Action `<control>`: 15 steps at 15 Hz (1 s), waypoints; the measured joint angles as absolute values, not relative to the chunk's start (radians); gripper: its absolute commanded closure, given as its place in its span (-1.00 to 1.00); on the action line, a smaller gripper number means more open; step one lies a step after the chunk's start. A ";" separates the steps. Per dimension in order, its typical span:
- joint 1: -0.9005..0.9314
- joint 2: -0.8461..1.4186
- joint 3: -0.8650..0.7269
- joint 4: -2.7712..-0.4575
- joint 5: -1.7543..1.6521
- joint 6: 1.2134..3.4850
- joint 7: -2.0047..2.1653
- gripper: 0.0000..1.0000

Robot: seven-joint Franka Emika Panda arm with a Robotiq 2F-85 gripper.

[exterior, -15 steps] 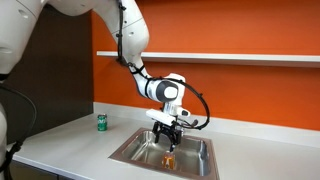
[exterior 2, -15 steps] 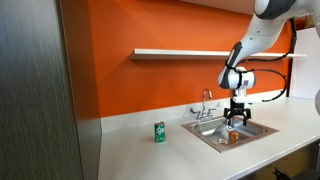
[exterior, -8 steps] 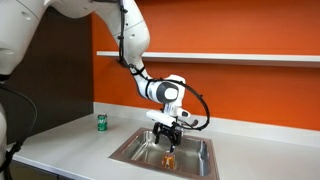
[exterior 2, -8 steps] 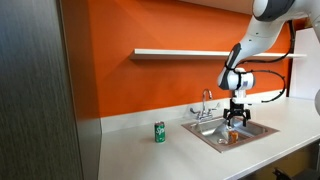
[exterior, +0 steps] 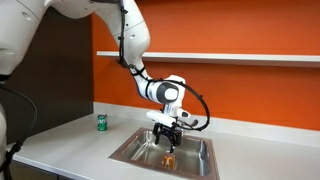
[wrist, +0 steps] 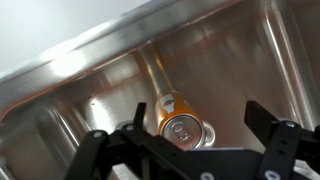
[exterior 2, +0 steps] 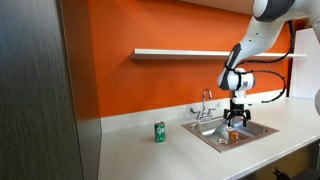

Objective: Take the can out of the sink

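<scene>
The orange-brown can (wrist: 178,117) stands upright on the floor of the steel sink (wrist: 90,75), its pale top facing the wrist camera. It also shows in both exterior views (exterior: 168,155) (exterior 2: 233,137). My gripper (wrist: 195,125) is open, its two black fingers spread to either side of the can with clear gaps, not touching it. In both exterior views the gripper (exterior: 168,140) (exterior 2: 234,121) hangs just above the can inside the sink (exterior: 130,152) (exterior 2: 205,135).
A small green can (exterior: 101,123) (exterior 2: 159,132) stands on the white counter beside the sink. A chrome faucet (exterior 2: 206,104) rises at the sink's back. An orange wall with a shelf (exterior 2: 180,52) stands behind. The sink walls close round the gripper.
</scene>
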State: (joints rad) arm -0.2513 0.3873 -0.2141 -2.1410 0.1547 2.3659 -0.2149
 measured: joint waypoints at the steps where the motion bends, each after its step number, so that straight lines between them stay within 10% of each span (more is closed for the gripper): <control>1: -0.253 0.391 -0.214 -2.141 0.155 2.367 -0.215 -1.00; 15: -0.268 0.500 -0.185 -2.062 0.144 2.374 -0.217 -1.00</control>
